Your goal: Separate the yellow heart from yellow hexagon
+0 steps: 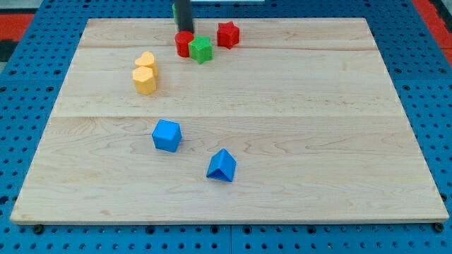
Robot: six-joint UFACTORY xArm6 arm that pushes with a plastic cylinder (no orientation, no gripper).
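The yellow heart and the yellow hexagon sit touching each other at the board's upper left, the heart just above the hexagon. My tip is at the view's top, to the upper right of the yellow pair and apart from it. It stands right behind a red cylinder.
A green star touches the red cylinder, and a red star lies just right of them. A blue cube and a blue triangular block lie lower centre. The wooden board rests on a blue pegboard.
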